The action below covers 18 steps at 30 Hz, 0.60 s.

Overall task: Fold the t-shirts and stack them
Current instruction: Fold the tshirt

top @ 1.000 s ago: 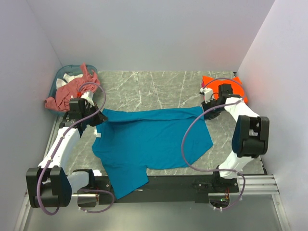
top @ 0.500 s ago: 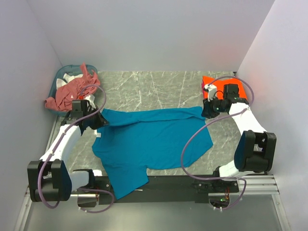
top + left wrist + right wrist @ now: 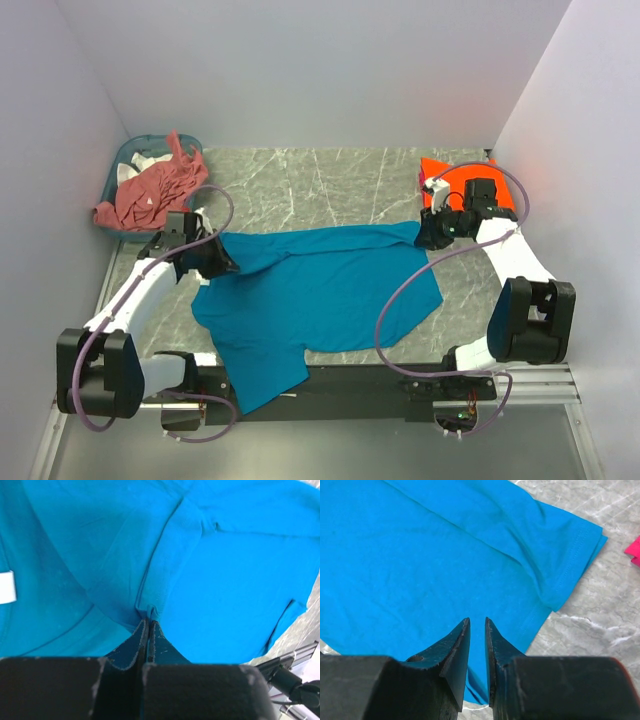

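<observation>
A teal-blue t-shirt lies spread across the marble table, its near corner hanging over the front rail. My left gripper is shut on a pinch of its far left cloth, with the white neck tag just to the left. My right gripper hovers at the shirt's far right corner. Its jaws stand narrowly open over the blue cloth, with nothing clamped between them. An orange t-shirt lies folded at the far right. The salmon-pink t-shirt is heaped in the basket.
A teal plastic basket stands in the far left corner, with the pink cloth spilling over its rim. White walls close in the table on three sides. A black rail runs along the near edge. Bare marble shows behind the blue shirt.
My left gripper has moved right and nearer, drawing the shirt's far left corner inward. The right arm has lifted its gripper a little.
</observation>
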Each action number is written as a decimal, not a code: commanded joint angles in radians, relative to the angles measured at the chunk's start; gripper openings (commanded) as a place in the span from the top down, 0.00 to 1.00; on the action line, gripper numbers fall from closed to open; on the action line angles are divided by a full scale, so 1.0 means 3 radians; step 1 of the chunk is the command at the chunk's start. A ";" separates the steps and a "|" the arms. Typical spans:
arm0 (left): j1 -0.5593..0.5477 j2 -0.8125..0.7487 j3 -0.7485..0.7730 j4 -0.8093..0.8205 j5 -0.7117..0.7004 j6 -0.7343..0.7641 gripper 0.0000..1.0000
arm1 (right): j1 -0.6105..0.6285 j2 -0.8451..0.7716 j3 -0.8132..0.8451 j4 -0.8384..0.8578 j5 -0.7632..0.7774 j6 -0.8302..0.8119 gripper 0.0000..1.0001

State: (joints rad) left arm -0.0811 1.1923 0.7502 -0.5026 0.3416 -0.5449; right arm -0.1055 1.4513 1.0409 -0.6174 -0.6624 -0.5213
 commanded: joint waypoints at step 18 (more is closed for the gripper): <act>-0.0251 -0.0119 -0.0056 -0.0181 -0.0091 -0.0127 0.99 | -0.0006 -0.0108 -0.0044 0.0018 -0.0134 0.0020 0.74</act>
State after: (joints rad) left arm -0.1478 1.1675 0.7326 -0.5472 0.3122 -0.5709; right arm -0.1055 1.4498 1.0256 -0.6182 -0.6819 -0.5205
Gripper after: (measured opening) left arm 0.013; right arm 0.260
